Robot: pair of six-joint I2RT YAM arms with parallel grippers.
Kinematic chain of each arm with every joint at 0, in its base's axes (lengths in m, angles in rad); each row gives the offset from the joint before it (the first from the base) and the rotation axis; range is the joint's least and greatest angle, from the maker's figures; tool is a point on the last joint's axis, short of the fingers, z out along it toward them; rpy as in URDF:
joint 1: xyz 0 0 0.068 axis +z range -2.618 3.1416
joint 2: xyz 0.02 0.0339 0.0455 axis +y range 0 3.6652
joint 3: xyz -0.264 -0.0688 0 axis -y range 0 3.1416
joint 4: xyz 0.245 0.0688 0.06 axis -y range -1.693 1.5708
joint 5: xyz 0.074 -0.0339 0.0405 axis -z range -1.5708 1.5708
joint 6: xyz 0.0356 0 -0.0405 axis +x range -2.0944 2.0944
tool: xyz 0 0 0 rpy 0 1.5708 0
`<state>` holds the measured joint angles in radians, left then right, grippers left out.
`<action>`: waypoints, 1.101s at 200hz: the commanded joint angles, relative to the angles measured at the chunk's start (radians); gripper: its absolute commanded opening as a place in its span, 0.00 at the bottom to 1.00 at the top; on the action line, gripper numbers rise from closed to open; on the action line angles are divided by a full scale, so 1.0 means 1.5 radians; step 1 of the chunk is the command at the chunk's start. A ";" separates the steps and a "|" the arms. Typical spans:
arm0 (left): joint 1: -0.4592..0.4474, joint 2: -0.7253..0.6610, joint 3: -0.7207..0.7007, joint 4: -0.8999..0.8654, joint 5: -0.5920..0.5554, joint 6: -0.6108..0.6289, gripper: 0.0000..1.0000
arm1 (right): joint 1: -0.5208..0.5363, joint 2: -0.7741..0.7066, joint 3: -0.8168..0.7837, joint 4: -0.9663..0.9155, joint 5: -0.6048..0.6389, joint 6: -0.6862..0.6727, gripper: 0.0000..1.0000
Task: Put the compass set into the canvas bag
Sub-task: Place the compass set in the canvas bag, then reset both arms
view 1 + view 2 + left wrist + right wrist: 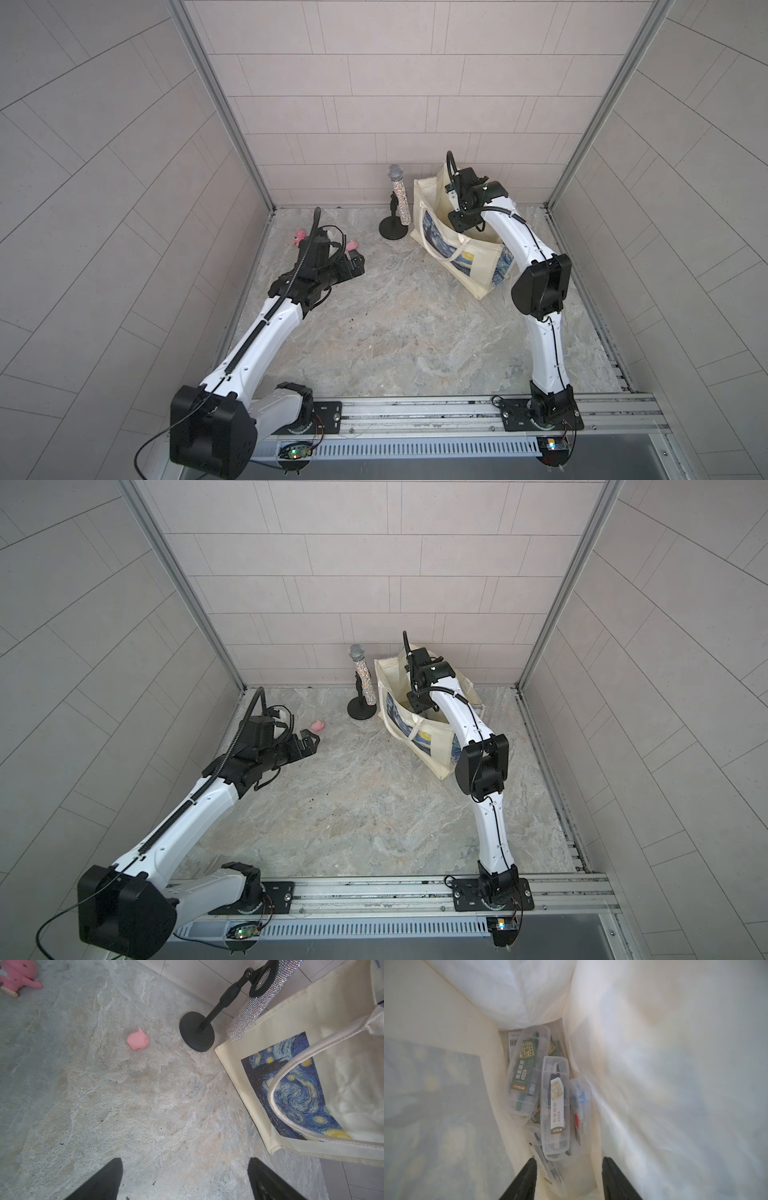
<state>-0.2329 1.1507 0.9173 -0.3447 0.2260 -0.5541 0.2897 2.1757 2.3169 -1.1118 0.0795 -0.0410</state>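
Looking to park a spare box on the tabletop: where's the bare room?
The wide middle is bare, between the left claw and the canvas bag, forward to the rail. Crowded at the back: microphone stand beside the bag, pink pig by the claw.

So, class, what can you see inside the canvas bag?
Inside the canvas bag, the right wrist view shows several clear plastic compass set cases piled at the bottom. The lower cases are partly covered by the upper ones, so they cannot be counted.
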 commanded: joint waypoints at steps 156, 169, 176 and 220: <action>0.014 0.055 -0.006 0.111 -0.002 -0.012 1.00 | -0.327 -0.850 -1.031 0.628 0.186 0.146 0.92; 0.013 0.074 -0.018 0.140 -0.038 0.012 1.00 | -0.327 -0.847 -1.147 0.766 0.160 0.139 0.92; 0.014 0.087 -0.024 0.158 -0.063 0.018 1.00 | -0.327 -0.836 -1.199 0.842 0.130 0.132 0.93; 0.033 0.121 -0.079 0.298 -0.183 0.071 1.00 | -0.279 -0.689 -1.371 1.239 0.062 0.093 0.93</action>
<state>-0.2043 1.3365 0.8497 -0.0437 0.0902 -0.5304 -0.1699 1.0603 0.2787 0.3305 0.2455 0.1574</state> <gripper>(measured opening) 0.999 0.932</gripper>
